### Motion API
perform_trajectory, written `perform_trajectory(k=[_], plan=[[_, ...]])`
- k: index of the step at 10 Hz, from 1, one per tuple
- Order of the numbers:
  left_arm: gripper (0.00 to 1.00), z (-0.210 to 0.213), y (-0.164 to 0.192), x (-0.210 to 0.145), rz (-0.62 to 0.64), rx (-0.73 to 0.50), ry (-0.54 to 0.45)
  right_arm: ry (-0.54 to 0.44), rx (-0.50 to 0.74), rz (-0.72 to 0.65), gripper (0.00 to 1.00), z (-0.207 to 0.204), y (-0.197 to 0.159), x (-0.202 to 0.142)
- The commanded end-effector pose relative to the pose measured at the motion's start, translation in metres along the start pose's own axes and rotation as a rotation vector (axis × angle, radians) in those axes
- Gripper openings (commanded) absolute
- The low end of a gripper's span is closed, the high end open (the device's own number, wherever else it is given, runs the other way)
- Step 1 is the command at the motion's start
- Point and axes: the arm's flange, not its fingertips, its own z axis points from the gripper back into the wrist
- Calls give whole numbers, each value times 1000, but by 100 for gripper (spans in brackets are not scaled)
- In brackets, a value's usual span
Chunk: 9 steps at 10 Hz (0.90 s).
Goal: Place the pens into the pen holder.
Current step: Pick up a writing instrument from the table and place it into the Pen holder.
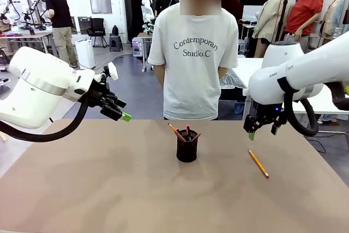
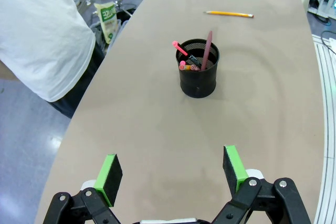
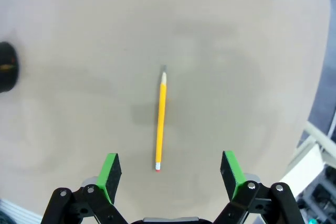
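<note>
3 pens (image 2: 181, 49), maybe 4, in pen holder (image 2: 198, 80); yellow pencil (image 3: 160, 121) near wide right gripper (image 3: 169, 157); left gripper (image 2: 169, 155) wide.

Robotics lab: left arm (image 1: 43, 88), right arm (image 1: 294, 77) at table (image 1: 109, 178); workbench (image 1: 22, 35), office chair (image 1: 98, 27) behind.

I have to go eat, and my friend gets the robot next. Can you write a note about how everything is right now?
Left gripper: open, empty, above the table, facing the pen holder.
Right gripper: open, empty, hovering over the yellow pencil.
Done: pinkish-red pencil, black pen and at least one more stand in the holder.
Left: the yellow pencil lies flat on the table, on the right arm's side of the holder; it likely goes in next.
</note>
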Motion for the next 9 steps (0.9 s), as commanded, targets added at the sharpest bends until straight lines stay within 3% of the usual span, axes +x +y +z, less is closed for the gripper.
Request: perform_trajectory(k=[1, 9], plan=[[100, 2, 0, 0, 6, 7, 4, 40, -34, -31, 100, -17, 9, 9], [100, 2, 0, 0, 6, 7, 4, 47, 58, -141, 100, -75, 6, 36]])
